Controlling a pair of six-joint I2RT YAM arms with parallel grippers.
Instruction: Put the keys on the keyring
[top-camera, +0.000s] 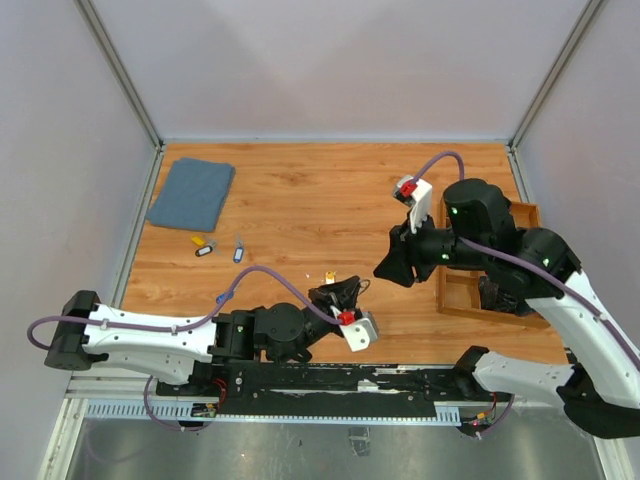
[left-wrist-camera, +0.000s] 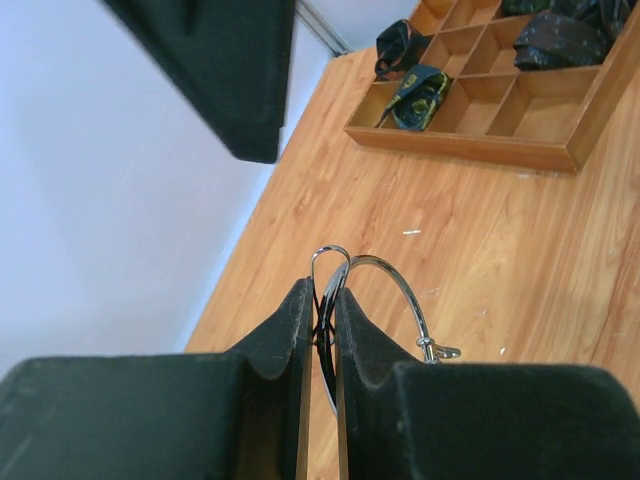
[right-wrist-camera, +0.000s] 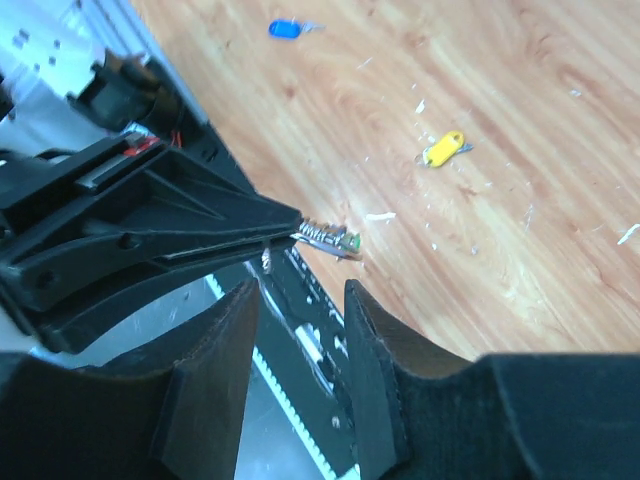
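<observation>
Left gripper (left-wrist-camera: 322, 305): almost closed, fingers pinching a thin wire between the pads.
Keyring (left-wrist-camera: 403, 285): silver wire loop clamped in the left gripper, its arc curving out past the fingertips and to their right, raised off the bench (top-camera: 300, 200).
Right gripper (right-wrist-camera: 300, 292): fingers parted, nothing between them; pointed at the tip of the left gripper, near it but apart.
Yellow key (right-wrist-camera: 443, 148): flat on the bench, ahead of the right gripper and off to its right, well apart from both grippers.
Blue key (right-wrist-camera: 285, 28): flat on the bench, farther ahead of the right gripper than the yellow one.
Tray (left-wrist-camera: 470, 150): wooden, split into compartments, ahead of the left gripper and to its right; dark bundles in several compartments, too unclear to name.
Cloth (top-camera: 190, 192): blue, folded, at the far left of the bench, well away from both grippers.
</observation>
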